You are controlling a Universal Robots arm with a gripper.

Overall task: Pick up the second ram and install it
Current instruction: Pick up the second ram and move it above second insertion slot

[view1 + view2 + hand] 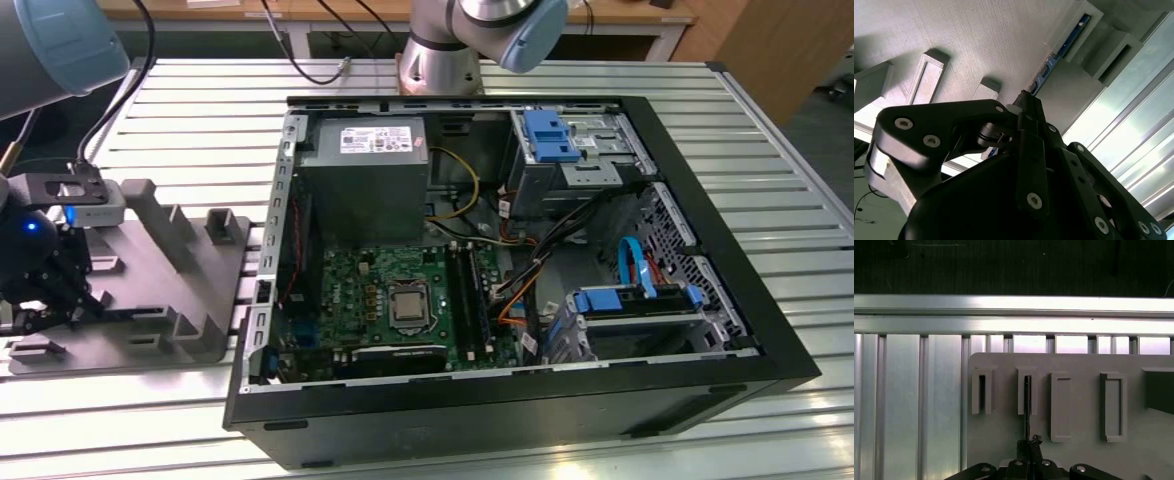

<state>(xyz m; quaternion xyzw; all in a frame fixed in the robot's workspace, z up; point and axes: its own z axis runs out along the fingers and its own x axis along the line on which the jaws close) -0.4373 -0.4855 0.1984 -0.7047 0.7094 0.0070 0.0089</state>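
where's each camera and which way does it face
Exterior view: high, looking down on computer case; arm, pincer show.
First wrist view: on the wrist, facing down onto holder block; pincer tip shows.
Second wrist view: behind the pincer, looking along it at the holder block.
Wrist views share the second ram in its slot.

Slatted metal table; wooden bench behind; wooden panel, exterior view's right.

Grey holder block right under claw, posts upright. Open computer case well apart from claw, toward exterior view's right. Both on slatted table.
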